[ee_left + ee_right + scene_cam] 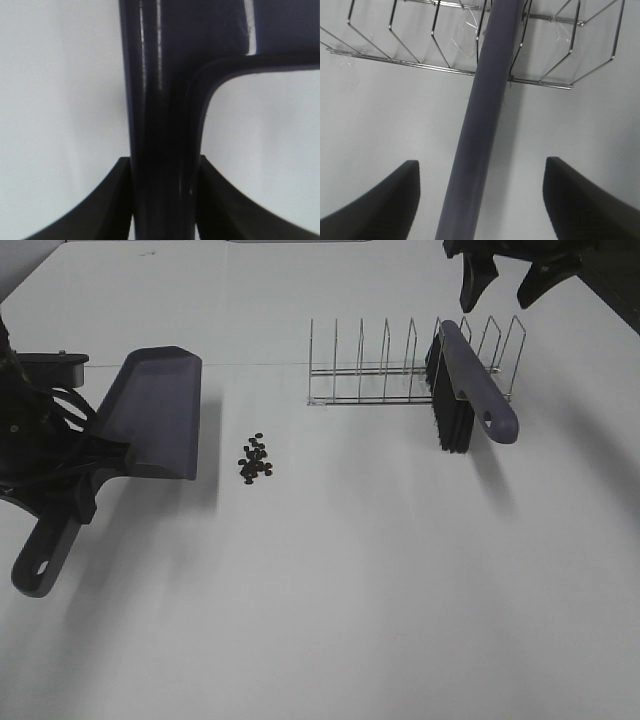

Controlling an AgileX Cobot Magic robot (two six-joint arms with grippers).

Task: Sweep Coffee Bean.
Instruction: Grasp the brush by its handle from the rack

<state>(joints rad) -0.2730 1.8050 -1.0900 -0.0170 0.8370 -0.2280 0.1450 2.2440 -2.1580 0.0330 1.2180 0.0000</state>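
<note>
A cluster of small dark coffee beans [255, 459] lies on the white table. The grey-purple dustpan [155, 412] sits just left of the beans, its open edge facing them. My left gripper [85, 475] is shut on the dustpan's handle [162, 150], with both fingers [112, 200] pressed against it. The grey-purple brush [470, 390] with black bristles leans in the wire rack [400, 370]. My right gripper [510, 275] is open above the brush's far end, and the brush handle [482, 125] runs between its spread fingers [385, 200] without touching them.
The wire rack stands at the back right of the table, with several upright dividers [410, 45]. The dustpan's handle end [40, 565] with a hanging hole points toward the front left. White tabletop [380, 590] stretches across the front and right.
</note>
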